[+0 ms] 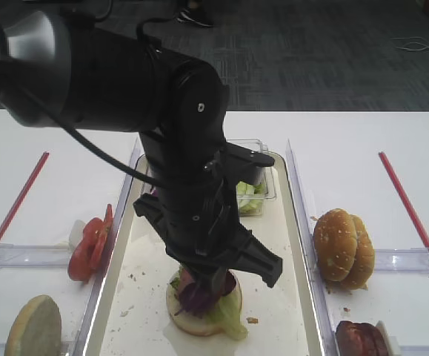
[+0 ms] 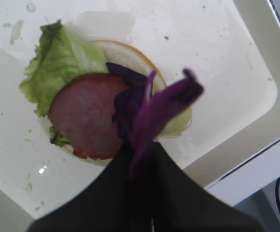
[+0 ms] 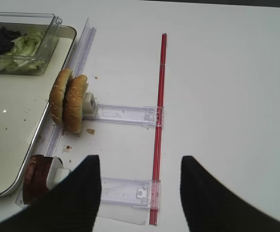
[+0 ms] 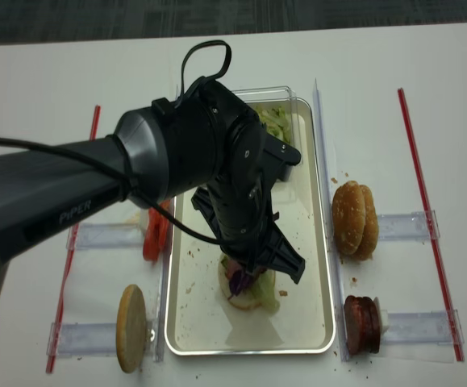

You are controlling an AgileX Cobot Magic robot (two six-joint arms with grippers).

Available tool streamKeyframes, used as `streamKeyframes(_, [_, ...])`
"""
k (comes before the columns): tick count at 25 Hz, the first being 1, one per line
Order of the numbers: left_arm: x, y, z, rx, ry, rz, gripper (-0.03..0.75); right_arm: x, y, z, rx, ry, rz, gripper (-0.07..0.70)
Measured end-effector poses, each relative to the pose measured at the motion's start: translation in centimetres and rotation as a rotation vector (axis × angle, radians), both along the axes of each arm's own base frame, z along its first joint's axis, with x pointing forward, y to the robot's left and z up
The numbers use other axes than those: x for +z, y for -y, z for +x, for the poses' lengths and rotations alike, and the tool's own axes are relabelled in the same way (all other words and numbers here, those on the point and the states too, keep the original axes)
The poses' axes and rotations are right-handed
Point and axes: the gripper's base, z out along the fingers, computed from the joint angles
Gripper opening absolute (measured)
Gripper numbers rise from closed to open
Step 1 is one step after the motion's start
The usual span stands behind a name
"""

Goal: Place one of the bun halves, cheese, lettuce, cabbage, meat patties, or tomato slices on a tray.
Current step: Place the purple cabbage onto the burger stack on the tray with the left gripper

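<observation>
Cabbage [image 2: 152,113] pinched in left gripper [image 2: 140,159] — hanging over patty [image 2: 84,116], tray [image 2: 256,72] beneath

- A white worktop [image 1: 362,141] fills most of each view — matte and evenly lit.
- Beyond its far edge lies a dark grey carpeted floor [image 1: 310,52] with a ribbed texture.
- A pale cable [image 1: 421,46] trails on the carpet at the upper right.
- No walls or windows show.

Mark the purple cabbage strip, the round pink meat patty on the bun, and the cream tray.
purple cabbage strip [image 2: 152,113], left wrist, mid-strip
round pink meat patty [image 2: 84,113], left wrist, top face
cream tray [image 2: 236,63], left wrist, bare floor
</observation>
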Motion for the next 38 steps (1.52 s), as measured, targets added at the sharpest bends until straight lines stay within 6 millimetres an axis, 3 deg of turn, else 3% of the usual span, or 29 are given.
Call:
streamKeyframes(8, [0.0,0.0,0.0,0.001,0.0,0.0,0.258,0.0,0.0,0.0,0.0,0.0,0.0,0.387])
streamKeyframes(16, [0.0,-0.3,0.3,0.024,-0.006,0.006,0.302,0.0,0.0,0.0,0.0,0.0,0.0,0.387])
streamKeyframes(23, [0.0,-0.4,0.3,0.034,-0.01,0.011,0.406,0.0,0.0,0.0,0.0,0.0,0.0,0.387])
streamKeyframes(32, [0.0,-0.7,0.2,0.033,-0.029,0.038,0.418,0.0,0.0,0.0,0.0,0.0,0.0,0.387])
streamKeyframes(38, [2.5,-0.4,0.7,0.039,-0.018,0.061,0.418,0.0,0.0,0.0,0.0,0.0,0.0,0.387])
